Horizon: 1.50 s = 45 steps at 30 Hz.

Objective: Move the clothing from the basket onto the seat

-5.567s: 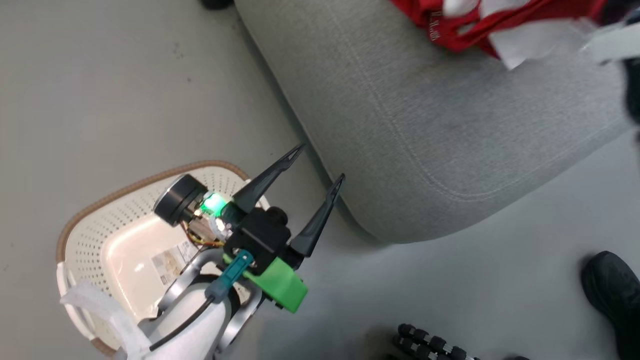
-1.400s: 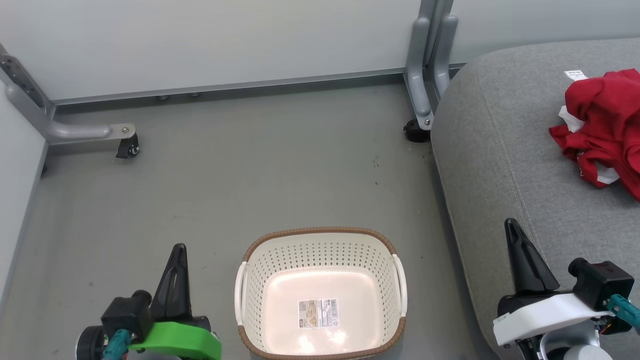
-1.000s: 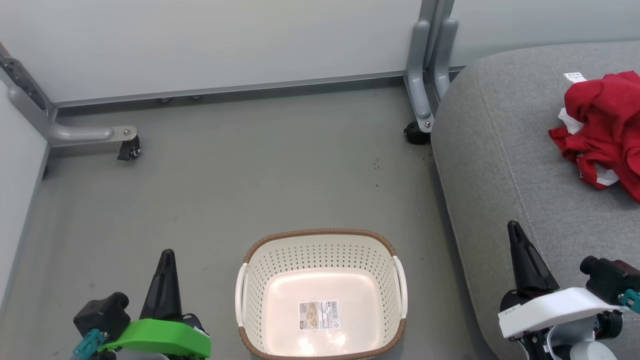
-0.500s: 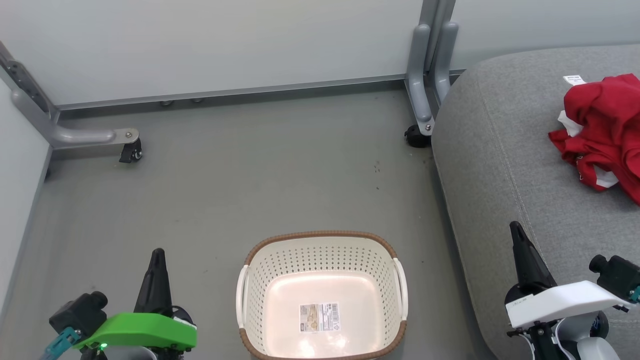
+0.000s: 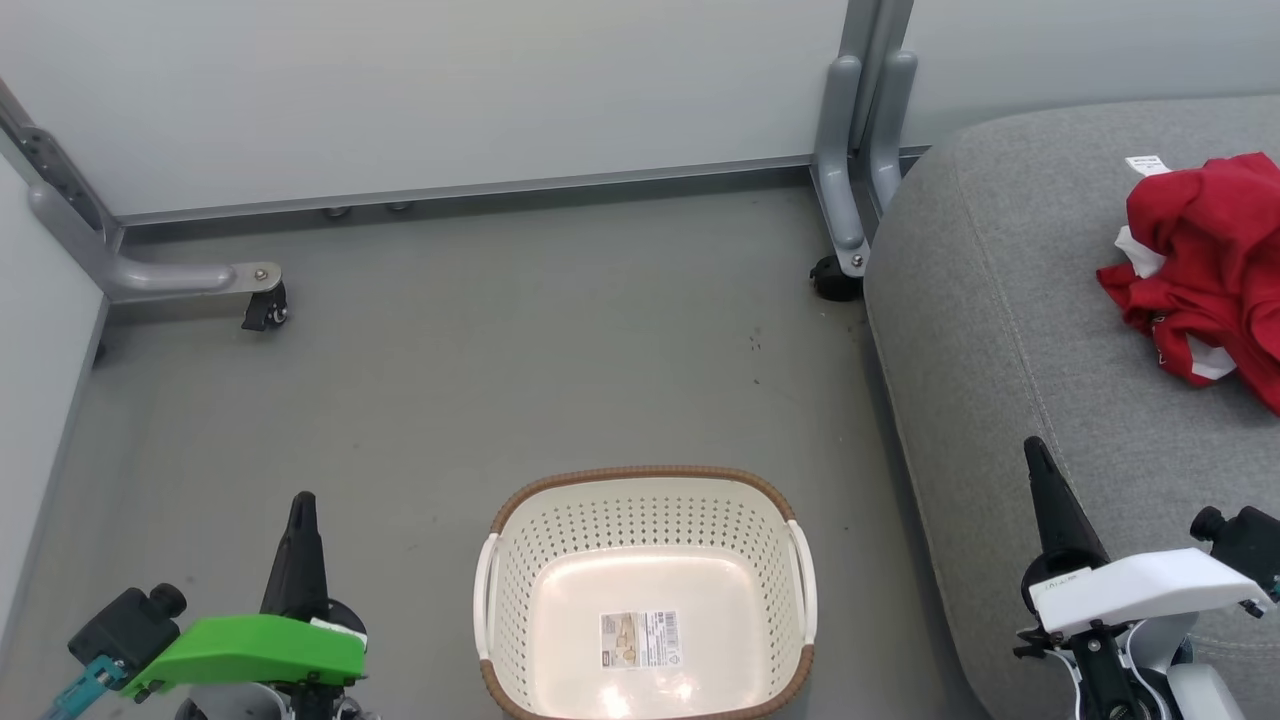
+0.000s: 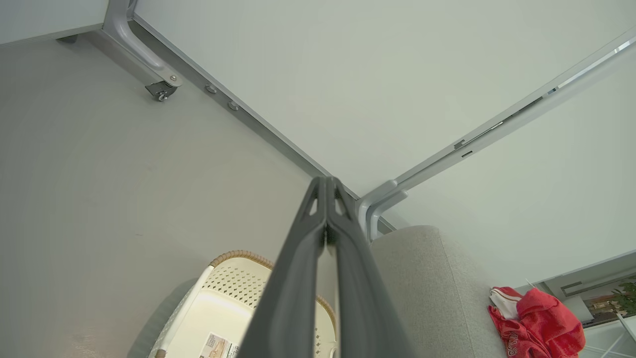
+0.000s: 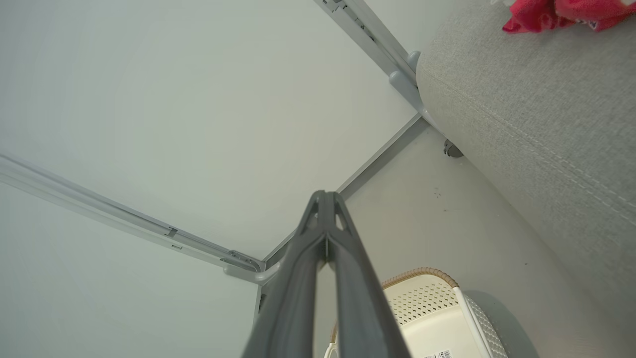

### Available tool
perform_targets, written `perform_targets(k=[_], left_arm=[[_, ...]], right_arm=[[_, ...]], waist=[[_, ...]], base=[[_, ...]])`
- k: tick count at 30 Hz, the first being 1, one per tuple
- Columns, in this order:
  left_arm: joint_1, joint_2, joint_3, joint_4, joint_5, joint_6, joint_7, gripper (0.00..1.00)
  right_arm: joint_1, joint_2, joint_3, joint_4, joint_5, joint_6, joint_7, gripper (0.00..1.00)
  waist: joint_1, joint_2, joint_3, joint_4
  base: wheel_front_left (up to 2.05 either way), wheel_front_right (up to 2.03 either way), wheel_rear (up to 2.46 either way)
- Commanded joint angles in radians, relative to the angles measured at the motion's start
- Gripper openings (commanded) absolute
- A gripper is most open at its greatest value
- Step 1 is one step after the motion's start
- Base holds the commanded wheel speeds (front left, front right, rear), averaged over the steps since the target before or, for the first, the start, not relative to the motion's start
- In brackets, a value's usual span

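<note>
The cream basket (image 5: 647, 500) with its brown rim stands on the floor at the bottom centre, holding nothing but its label sticker (image 5: 640, 639). The red clothing (image 5: 1203, 262) with white trim lies bunched on the grey seat (image 5: 1010, 330) at the right. My left gripper (image 5: 301, 510) hangs shut at the lower left, left of the basket. My right gripper (image 5: 1034, 455) hangs shut at the lower right, over the seat's front edge. In the left wrist view the shut fingers (image 6: 325, 209) point over the basket (image 6: 223, 293) toward the partition.
Grey partition panels enclose the floor behind and to the left. A castor leg (image 5: 190, 280) stands at the back left and a post with a castor (image 5: 838, 272) stands beside the seat's far corner. Bare grey floor (image 5: 500, 350) lies between basket and wall.
The head camera swung from a tilted view to facing the basket and seat. Over the last second both grippers moved only a little, staying shut.
</note>
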Motion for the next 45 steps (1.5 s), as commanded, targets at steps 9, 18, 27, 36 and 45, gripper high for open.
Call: perform_targets(k=[9,18,27,36,45], left_arm=[[-0.037,0.012,0.020,0.000,-0.132,-0.013,0.032,0.00],[-0.044,0.012,0.035,0.006,-0.230,-0.020,0.058,0.00],[-0.053,0.011,0.048,0.011,-0.321,-0.025,0.080,0.00],[-0.059,0.011,0.062,0.017,-0.406,-0.032,0.104,0.00],[-0.066,0.010,0.073,0.022,-0.484,-0.036,0.125,0.00]], right_arm=[[-0.035,-0.007,-0.012,0.018,0.126,0.000,0.021,0.00],[-0.048,-0.005,-0.021,0.040,0.223,0.000,0.038,0.00],[-0.058,-0.003,-0.029,0.061,0.310,0.000,0.053,0.00],[-0.071,0.000,-0.037,0.080,0.391,0.000,0.068,0.00],[-0.079,0.002,-0.046,0.098,0.467,0.000,0.083,0.00]], waist=[[0.0000,0.0000,-0.006,0.001],[0.0000,0.0000,-0.011,0.003],[0.0000,0.0000,-0.017,0.004],[0.0000,0.0000,-0.022,0.005],[0.0000,0.0000,-0.028,0.007]], base=[[0.00,0.00,0.00],[0.00,0.00,0.00],[0.00,0.00,0.00],[0.00,0.00,0.00],[0.00,0.00,0.00]])
